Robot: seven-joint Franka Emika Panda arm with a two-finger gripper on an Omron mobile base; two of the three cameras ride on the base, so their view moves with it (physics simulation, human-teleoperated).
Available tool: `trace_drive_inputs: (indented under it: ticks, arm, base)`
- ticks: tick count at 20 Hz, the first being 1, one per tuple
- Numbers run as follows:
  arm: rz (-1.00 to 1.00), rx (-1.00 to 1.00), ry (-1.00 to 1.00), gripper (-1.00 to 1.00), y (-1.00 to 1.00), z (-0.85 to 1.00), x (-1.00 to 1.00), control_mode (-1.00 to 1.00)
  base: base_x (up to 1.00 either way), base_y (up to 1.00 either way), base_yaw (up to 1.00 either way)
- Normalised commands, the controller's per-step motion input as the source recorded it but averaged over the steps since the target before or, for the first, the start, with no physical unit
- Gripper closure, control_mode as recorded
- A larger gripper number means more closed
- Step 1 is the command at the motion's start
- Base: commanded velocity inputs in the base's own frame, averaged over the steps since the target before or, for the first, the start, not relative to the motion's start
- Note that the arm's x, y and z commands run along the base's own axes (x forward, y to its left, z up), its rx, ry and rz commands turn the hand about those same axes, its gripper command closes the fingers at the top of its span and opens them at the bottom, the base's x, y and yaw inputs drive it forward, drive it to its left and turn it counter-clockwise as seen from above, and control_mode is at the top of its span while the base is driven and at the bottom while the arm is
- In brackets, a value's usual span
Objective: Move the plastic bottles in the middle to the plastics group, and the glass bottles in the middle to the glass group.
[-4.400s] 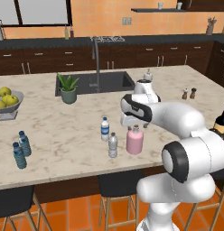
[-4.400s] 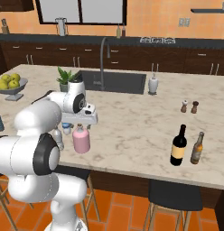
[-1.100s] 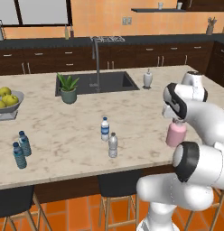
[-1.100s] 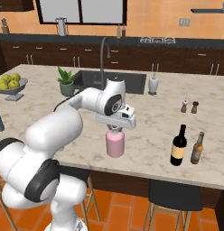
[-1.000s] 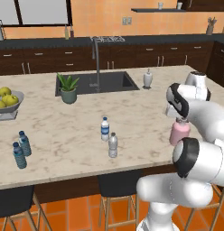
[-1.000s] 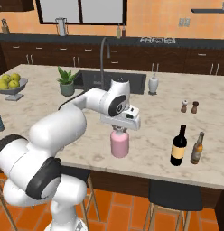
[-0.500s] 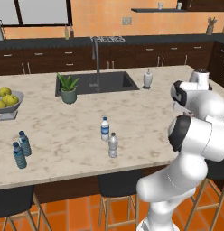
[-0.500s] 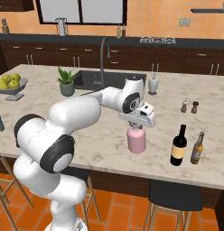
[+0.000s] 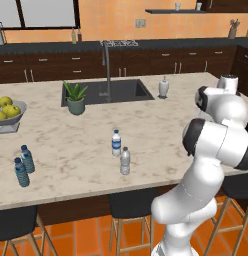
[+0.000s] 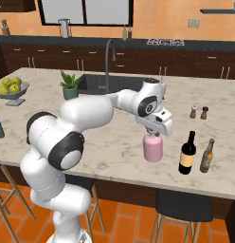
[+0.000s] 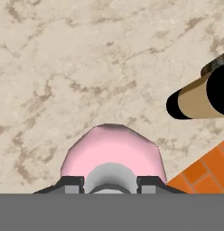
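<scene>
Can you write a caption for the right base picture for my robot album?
Robot's gripper holds the pink bottle by its neck beside the dark wine bottle.

Arm stretched out sideways over the counter (image 10: 114, 142), elbow bent, wrist turned down; gripper (image 10: 154, 134) pointing straight down, fingers clamped on the pink bottle (image 10: 152, 148) at its neck.

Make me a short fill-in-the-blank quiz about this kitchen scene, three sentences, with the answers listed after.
1. The gripper is shut on the neck of the ____ bottle.
2. To the right of that bottle in the right base view stands the dark ____ bottle with a cream label.
3. The two clear water bottles stand on the counter in front of the ____.

Missing words: pink; wine; sink
</scene>
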Motion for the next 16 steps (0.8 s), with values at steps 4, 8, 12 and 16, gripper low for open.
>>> trace_drive_inputs:
  ticks: [4,8,12,16]
  arm:
    - [-0.19,0.0,0.0,1.0,-0.13,-0.03,0.0,-1.0]
    - [-0.25,0.0,0.0,1.0,-0.14,-0.01,0.0,-1.0]
    - [-0.25,0.0,-0.02,1.0,-0.21,-0.07,0.0,-1.0]
    - [-0.26,0.0,-0.05,1.0,-0.27,-0.15,0.0,-1.0]
  base:
    - [0.0,0.0,0.0]
    - [0.0,0.0,0.0]
    - [0.0,0.0,0.0]
    - [0.0,0.0,0.0]
